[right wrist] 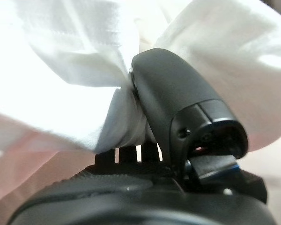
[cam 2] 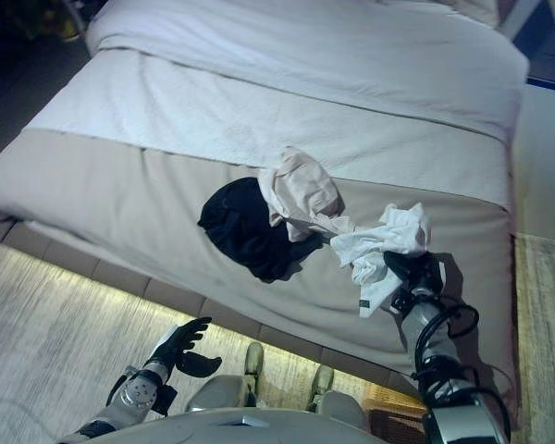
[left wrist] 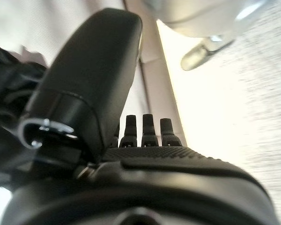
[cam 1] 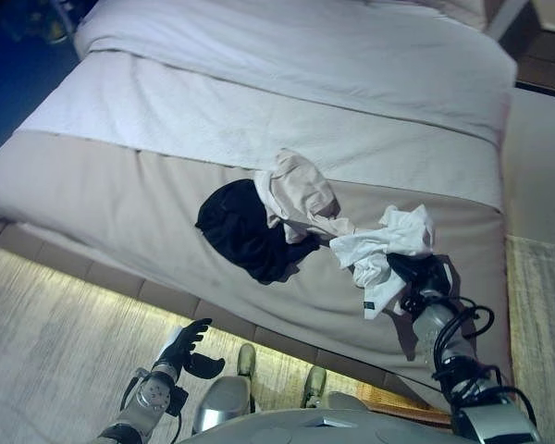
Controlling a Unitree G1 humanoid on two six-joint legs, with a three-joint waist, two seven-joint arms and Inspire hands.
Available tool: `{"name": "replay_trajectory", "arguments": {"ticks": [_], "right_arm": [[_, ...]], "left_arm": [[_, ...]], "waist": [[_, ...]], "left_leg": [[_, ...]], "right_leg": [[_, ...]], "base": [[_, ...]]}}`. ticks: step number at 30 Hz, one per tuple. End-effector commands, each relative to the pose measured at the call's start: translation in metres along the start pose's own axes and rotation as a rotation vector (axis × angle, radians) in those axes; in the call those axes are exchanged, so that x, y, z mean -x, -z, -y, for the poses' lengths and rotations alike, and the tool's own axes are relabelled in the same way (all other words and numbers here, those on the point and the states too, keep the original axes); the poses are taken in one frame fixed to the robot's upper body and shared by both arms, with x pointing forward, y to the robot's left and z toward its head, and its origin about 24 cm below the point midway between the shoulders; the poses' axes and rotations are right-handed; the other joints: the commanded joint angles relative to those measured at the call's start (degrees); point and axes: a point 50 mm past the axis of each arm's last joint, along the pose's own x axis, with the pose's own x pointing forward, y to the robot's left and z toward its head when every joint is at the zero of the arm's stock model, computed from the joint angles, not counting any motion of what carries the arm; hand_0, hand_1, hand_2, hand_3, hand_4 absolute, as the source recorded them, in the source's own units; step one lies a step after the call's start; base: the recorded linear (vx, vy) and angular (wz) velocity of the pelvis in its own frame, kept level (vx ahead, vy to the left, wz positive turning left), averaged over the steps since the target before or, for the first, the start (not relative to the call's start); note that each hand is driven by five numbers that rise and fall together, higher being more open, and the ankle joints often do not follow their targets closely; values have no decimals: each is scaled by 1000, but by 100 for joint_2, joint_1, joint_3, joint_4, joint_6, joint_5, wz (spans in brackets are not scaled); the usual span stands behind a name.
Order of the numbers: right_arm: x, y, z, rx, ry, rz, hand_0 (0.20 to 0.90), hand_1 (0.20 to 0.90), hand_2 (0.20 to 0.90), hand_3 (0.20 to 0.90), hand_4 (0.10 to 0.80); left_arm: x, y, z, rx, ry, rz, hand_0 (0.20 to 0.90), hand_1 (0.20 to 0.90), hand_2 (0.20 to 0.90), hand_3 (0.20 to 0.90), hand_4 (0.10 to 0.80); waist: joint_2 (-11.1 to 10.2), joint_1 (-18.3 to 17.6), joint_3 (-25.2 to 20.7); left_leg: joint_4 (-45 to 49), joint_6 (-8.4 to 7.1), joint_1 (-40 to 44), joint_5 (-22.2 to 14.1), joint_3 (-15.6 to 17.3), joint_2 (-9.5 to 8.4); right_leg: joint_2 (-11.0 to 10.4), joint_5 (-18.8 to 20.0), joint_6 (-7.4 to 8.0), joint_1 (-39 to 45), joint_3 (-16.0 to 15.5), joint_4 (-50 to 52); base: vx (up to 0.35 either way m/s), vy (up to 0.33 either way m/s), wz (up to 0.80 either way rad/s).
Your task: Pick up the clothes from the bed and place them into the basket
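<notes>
While the left hand [cam 1: 183,347] is hanging open off the bed [cam 1: 120,199], the right hand's [cam 1: 424,276] fingers are pinching the white garment [cam 1: 388,242].

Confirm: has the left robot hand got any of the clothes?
No, the left robot hand hangs open over the floor beside the bed, holding nothing.

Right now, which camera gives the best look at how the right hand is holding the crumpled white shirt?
The right wrist view: the thumb presses the crumpled white shirt against the right hand from very close. Both eye views show the whole shirt held above the beige bed cover, with the hand at its lower edge, but not the pinch. The left wrist view misses it.
</notes>
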Motion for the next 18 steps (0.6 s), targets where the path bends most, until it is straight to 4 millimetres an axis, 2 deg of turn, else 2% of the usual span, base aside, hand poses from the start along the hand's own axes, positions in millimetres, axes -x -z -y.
{"name": "replay_trajectory", "arguments": {"ticks": [1,2,3,4,6,8,9,11,13,14,15,16,18], "right_arm": [[8,-32,3,-93,-30,222,300,300,300,200,100],[10,-29,5,-115,-19,217,300,300,300,200,100],[11,-28,6,-129,-8,217,300,300,300,200,100],[13,-24,6,-152,20,215,300,300,300,200,100],[12,-22,6,-187,70,209,300,300,300,200,100],[9,-13,10,-183,153,167,300,300,300,200,100],[10,-7,16,-215,201,137,300,300,300,200,100],[13,7,35,-216,283,98,300,300,300,200,100],[17,19,52,-213,332,73,300,300,300,200,100],[19,22,58,-225,367,65,300,300,300,200,100],[18,25,58,-223,369,50,300,300,300,200,100],[18,25,58,-212,379,49,300,300,300,200,100],[16,23,56,-203,393,50,300,300,300,200,100]], "left_arm": [[6,10,13,13,-4,-16,900,900,900,900,800],[7,10,17,27,6,-9,900,900,900,900,800],[8,9,19,32,16,-1,900,900,900,900,800],[8,7,25,68,27,12,900,900,900,900,800],[7,3,30,57,59,34,900,900,900,900,800],[2,-3,31,-15,111,46,900,900,900,900,800],[0,-4,31,-34,124,41,900,900,900,900,800],[-1,-4,29,-37,128,41,900,900,900,900,800],[-2,-4,21,-17,93,26,900,900,900,900,800],[-2,-1,16,-4,70,13,900,900,900,900,800],[0,6,7,30,22,-15,900,900,900,900,800],[3,11,1,41,-2,-24,900,900,900,900,800],[6,16,-3,55,-22,-34,900,900,900,900,800]], "waist": [[37,-148,-274],[42,-125,-221],[33,-119,-224],[79,-84,-217],[185,-7,-226],[219,-48,-282],[276,-99,-329],[303,-141,-347],[319,-145,-357],[336,-124,-353],[398,38,-325],[438,165,-342],[486,323,-379]], "left_leg": [[1855,-82,-797,-560,-208,117],[2115,-29,-905,-589,-479,43],[2126,3,-950,-552,-606,-18],[1903,76,-996,-510,-924,-124],[1179,155,-968,-473,-1184,-189],[1008,202,-806,-629,-1173,-244],[862,184,-713,-607,-1131,-208],[855,170,-635,-629,-1047,-242],[710,231,-473,-690,-890,-246],[631,244,-372,-698,-786,-214],[536,232,-231,-654,-427,-102],[496,239,-218,-627,-219,-35],[434,307,-245,-599,22,16]], "right_leg": [[-87,138,-111,-446,406,812],[-63,113,-119,-400,580,849],[-62,138,-116,-408,666,835],[-3,162,-73,-385,962,769],[46,211,15,-433,1270,683],[-63,230,97,-546,1380,658],[-141,256,139,-584,1321,687],[-333,422,286,-619,1253,664],[-543,589,468,-712,1074,700],[-619,667,532,-781,889,831],[-691,639,546,-786,249,1362],[-732,592,498,-756,-75,1645],[-762,473,409,-716,-338,2048]], "base": [[51,105,-35],[60,127,-60],[70,167,-87],[27,181,-112],[-9,215,-123],[25,229,-124],[87,231,-97],[68,186,-67],[23,110,-81],[-35,118,-109],[-119,133,-91],[-181,134,-128],[-167,67,-172]]}}
